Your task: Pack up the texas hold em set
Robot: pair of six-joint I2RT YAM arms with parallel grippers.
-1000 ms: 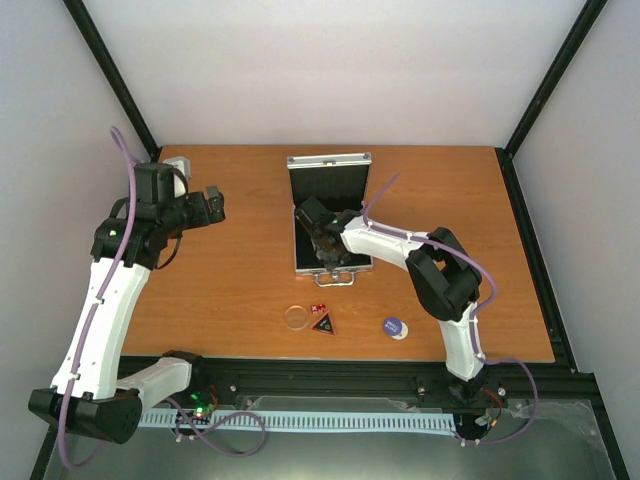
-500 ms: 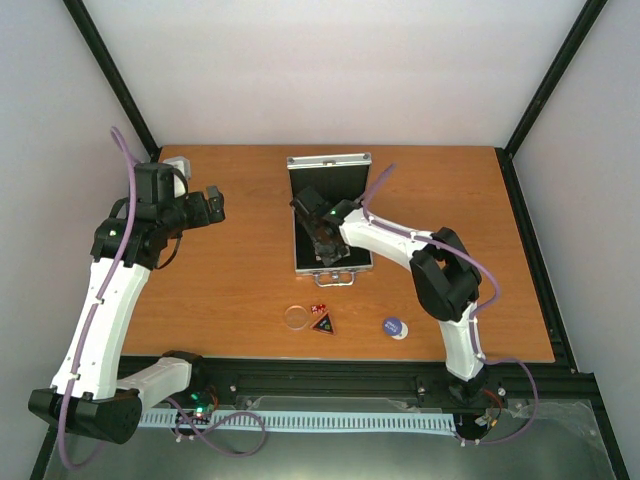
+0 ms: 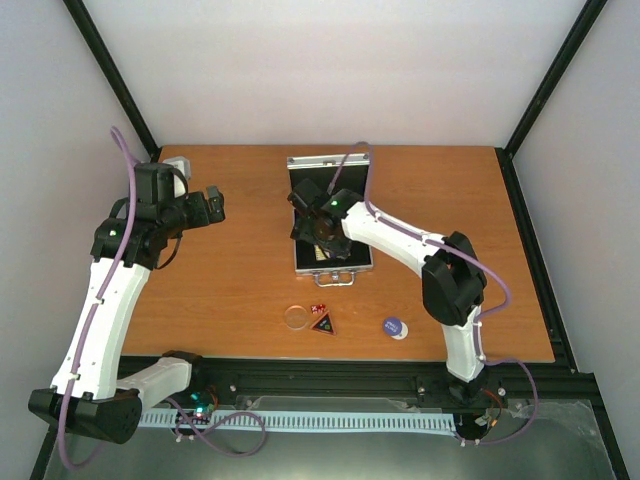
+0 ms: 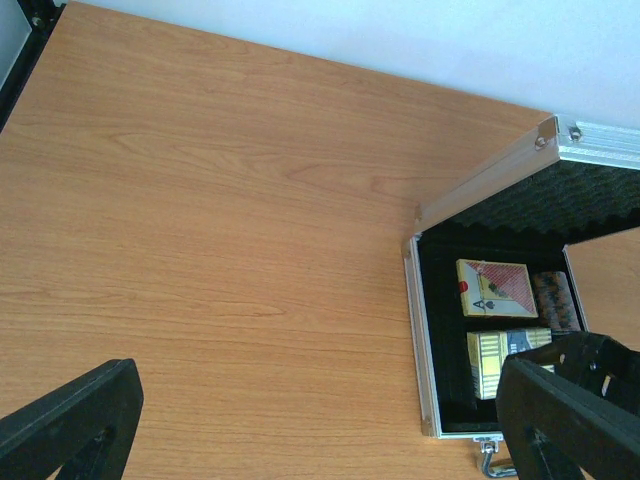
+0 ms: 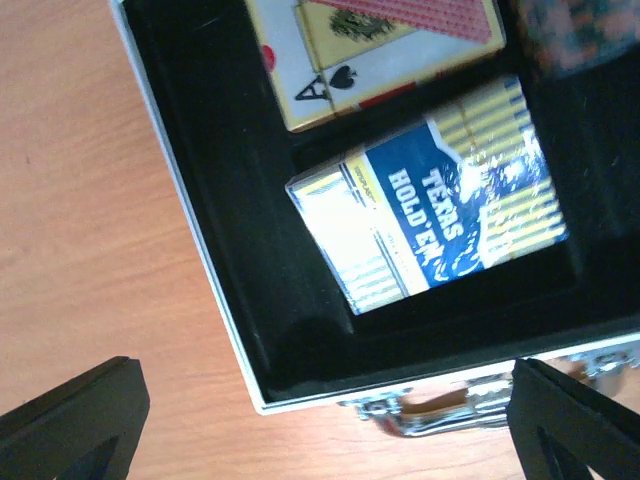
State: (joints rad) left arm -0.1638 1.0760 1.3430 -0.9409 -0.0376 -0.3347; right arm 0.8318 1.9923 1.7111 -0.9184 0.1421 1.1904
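Two card decks lie inside the open silver case (image 3: 345,268), and the right pincer (image 3: 318,228) hangs just above them with its jaws spread wide and nothing between them. I judge that it is released on purpose. The blue-yellow deck (image 5: 430,220) sits directly under it in its pocket, so there is nothing more to hold there. The pink deck (image 5: 380,40) fills the pocket just beyond, further from the handle (image 5: 440,415). The brown chip stack (image 4: 555,300) stands beside the pink deck, on the side away from the left pincer (image 3: 205,205).

The long axis of the case runs from the handle, on the side of the right pincer toward the arm bases, to the hinge on its far side. The lid stands up there with its foam lining facing the arms, probably so that the pockets can be reached from above. The blue-yellow deck lies flat with the printed face up and its long axis across the case. It seems a little askew in its pocket.

The left pincer is also wide open and empty. It hovers over the wooden table (image 4: 200,200), well to the left of the case, I think to leave room.

Not yet packed, on the near side of the right pincer past the handle, are the clear disc (image 3: 296,317), the red dice (image 3: 318,308) and the black triangle (image 3: 322,323). The blue disc (image 3: 395,327) lies nearer the base of the right arm.
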